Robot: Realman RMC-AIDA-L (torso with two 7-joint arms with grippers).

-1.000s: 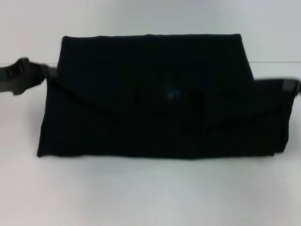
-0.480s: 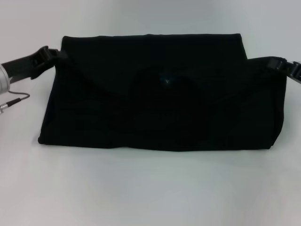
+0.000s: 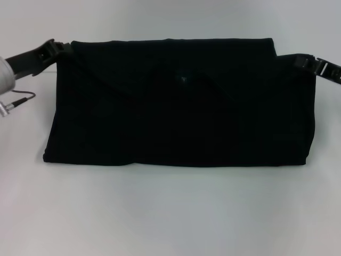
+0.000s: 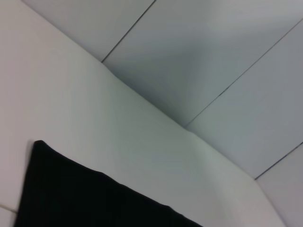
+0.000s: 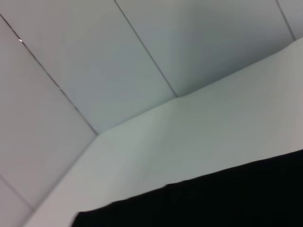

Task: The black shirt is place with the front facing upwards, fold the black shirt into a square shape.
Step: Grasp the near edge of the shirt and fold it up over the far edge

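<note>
shirt: black; lies on the white table as a wide folded band; centre of head view, running 9 to 3 o'clock; near hem straight along the 6 o'clock side; neck label a faint speck just above centre
fold state: top layer drawn up toward the far edge; its two upper corners now sit almost level with the 12 o'clock edge; a second ago they were nearer the robot and the layer sagged in a curve across the middle
left gripper: at the shirt's 10 o'clock corner, touching the cloth; has sunk slightly and moved away from the robot since a second ago; fingers clamped on the black cloth
right gripper: at the 2 o'clock corner, touching the cloth; moved the same way in step; fingers likewise clamped
wrist views: each shows only table, wall panels and a black cloth edge; no fingers visible
meaning: judged, both arms are carrying a lengthwise fold to the far edge; layer's corners are still held up above the table; band is still much wider than deep, so not square yet
next: judged, let go at the far corners, then fold the ends inward from 9 and 3 o'clock
risk: uneven release could skew the top edge
</note>
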